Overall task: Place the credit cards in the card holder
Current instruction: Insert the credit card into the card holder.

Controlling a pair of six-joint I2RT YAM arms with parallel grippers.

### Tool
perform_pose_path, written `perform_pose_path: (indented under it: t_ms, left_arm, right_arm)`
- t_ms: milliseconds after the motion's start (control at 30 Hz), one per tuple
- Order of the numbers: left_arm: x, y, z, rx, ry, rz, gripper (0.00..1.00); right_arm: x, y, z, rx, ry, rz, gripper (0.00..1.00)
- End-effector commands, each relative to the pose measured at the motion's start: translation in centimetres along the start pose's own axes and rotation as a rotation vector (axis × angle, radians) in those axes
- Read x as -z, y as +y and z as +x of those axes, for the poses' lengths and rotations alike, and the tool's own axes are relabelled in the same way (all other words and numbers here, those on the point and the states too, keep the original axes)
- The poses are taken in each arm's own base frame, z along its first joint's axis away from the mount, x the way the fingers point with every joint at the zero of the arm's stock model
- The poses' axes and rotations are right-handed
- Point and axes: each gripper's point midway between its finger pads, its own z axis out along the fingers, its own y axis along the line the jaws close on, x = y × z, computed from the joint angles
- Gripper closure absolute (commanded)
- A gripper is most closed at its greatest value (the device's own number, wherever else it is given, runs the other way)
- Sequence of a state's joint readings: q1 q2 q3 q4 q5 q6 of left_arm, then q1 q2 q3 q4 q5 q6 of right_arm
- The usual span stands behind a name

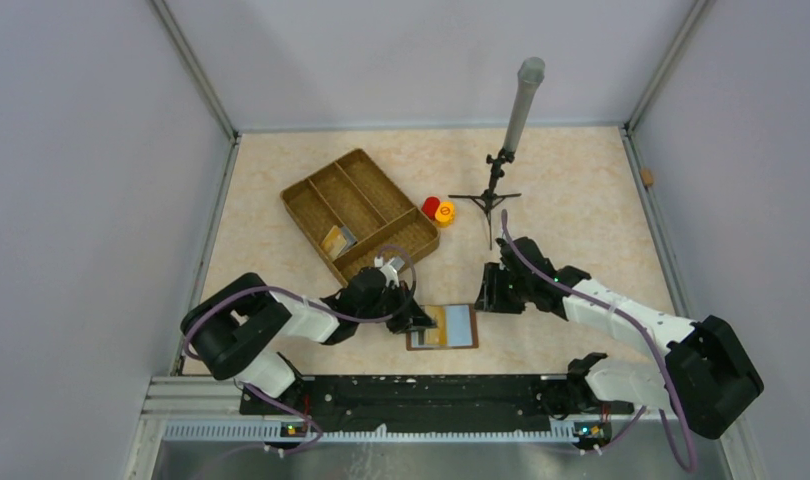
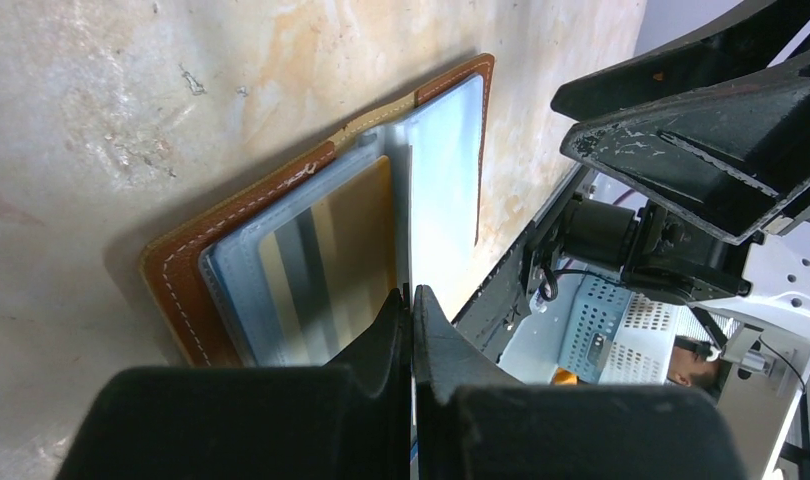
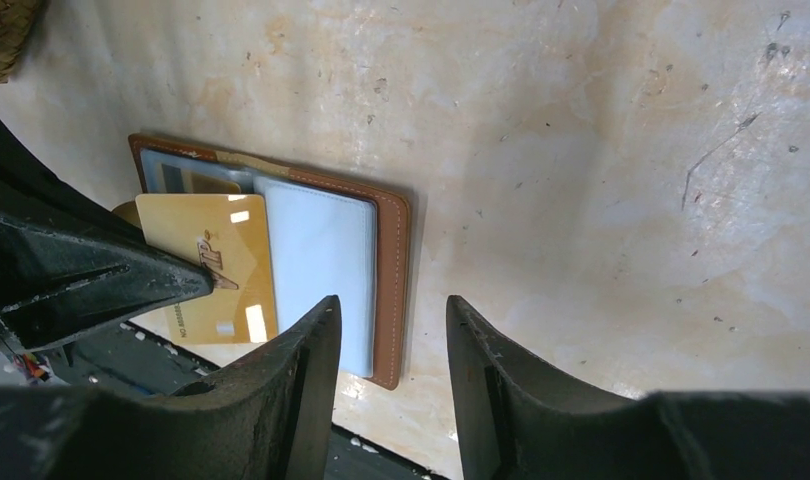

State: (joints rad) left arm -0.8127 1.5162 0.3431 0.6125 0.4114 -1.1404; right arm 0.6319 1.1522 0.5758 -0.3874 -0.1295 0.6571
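L gripper [image 2: 412,295] is pinching gold card [image 3: 216,265] over open card holder [image 3: 391,260]; one sleeved card [image 2: 331,250] inside. R gripper [image 3: 391,302] is hovering spread, empty. More cards [image 1: 336,238] in wicker tray [image 1: 311,190].

a: what's the card holder [image 3: 391,290] made of?
b: brown leather look, pale stitching, clear glossy plastic sleeves.
a: the credit card [image 3: 216,265]?
b: shiny gold plastic. counter [image 3: 581,150] is matt, marbled, scuffed; tray [image 1: 321,172] is woven wicker.

You've got one card holder [image 1: 461,325], one wicker tray [image 1: 321,195], two round caps [image 1: 444,212], and seemingly four credit cards [image 3: 209,262], two blurred in the tray.
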Motion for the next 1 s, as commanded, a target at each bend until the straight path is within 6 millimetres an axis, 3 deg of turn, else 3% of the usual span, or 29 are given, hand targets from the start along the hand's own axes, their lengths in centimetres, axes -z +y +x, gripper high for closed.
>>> perform_pose_path:
  t_ms: [0, 667, 967]
  left_arm:
    - [-0.4, -1.2, -0.4, -0.009, -0.010, 0.049, 1.00]
    - [-0.8, 1.2, -0.1, 0.018, -0.026, -0.003, 1.00]
    - [-1.2, 1.7, 0.5, 0.030, -0.007, -0.003, 1.00]
  right_arm:
    - [0.5, 0.4, -1.2, -0.007, -0.046, -0.005, 0.58]
    - [-0.8, 0.5, 0.5, -0.016, 0.010, -0.050, 0.58]
    - [-2.2, 1.8, 1.9, -0.015, 0.043, -0.077, 0.60]
